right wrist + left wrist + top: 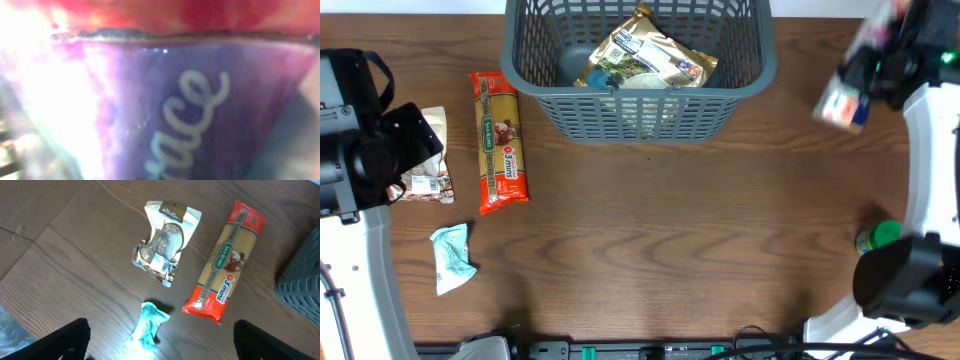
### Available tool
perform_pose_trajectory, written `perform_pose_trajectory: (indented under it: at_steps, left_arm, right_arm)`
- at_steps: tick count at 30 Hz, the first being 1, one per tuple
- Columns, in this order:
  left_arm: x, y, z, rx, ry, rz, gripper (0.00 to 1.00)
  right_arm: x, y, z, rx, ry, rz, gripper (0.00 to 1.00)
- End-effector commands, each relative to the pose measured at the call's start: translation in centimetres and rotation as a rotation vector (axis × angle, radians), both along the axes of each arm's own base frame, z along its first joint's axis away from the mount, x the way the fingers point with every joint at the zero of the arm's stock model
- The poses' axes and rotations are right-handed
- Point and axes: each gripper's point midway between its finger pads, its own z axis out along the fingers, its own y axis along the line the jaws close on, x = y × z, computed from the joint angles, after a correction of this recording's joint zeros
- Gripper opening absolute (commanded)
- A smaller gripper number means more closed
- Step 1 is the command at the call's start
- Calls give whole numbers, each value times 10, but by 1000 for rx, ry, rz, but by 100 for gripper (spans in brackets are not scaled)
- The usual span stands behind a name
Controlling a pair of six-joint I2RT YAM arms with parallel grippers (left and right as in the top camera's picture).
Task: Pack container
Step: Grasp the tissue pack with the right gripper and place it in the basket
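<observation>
Packet [842,106] clamped in right gripper [863,82], near container [640,108].

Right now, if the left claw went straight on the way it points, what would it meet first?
Probably the teal packet, lying on the table almost centred under the open left claw in the wrist view. Height is unclear, so it might touch bare wood just right of it instead.

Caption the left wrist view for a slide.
Left wrist view: open left end effector over a spaghetti packet, beige pouch and teal packet on the table, container corner at right.
</observation>
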Motion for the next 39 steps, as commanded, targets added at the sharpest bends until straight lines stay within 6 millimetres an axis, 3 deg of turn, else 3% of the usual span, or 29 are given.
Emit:
perform_pose_trajectory:
  at_steps: [1,5,8,12,14,17,20,24,30,35,36,37,38,39]
  left_arm:
    - [1,1,4,5,-5,-7,91]
    - [1,1,4,5,-5,-7,91]
    - [1,1,4,5,-5,-7,91]
    - [0,1,3,2,2,-8,91]
    - [-1,0,2,0,4,-9,91]
    - [-1,0,2,0,6,-9,91]
    - [-1,0,2,0,6,-9,91]
    - [-1,0,2,0,6,-9,91]
    - [-2,0,1,-2,10,-10,91]
    - [-3,-1,1,-3,17,-10,91]
    - [-3,-1,1,-3,17,-10,91]
    - [-3,-1,1,-3,16,-10,91]
    - [-3,-1,1,-3,16,-10,91]
    - [-3,-1,1,-3,16,-10,91]
  right_arm:
    - [9,49,89,-298,-198,395,1]
    - [5,111,130,-624,-294,793,1]
    - [7,153,150,-778,-382,941,1]
    - [10,209,162,-913,-499,1110,1]
    - [12,236,158,-952,-540,1191,1]
    - [19,274,135,-1009,-552,1323,1]
    - [28,306,100,-1018,-525,1429,1]
    - [46,332,46,-999,-467,1514,1]
    - [68,348,-20,-912,-375,1529,1]
    - [68,343,-53,-864,-288,1548,2]
    - [67,342,-56,-858,-276,1552,8]
    - [66,342,-57,-847,-269,1544,21]
    - [67,341,-57,-830,-260,1518,71]
    - [67,340,-56,-814,-257,1498,99]
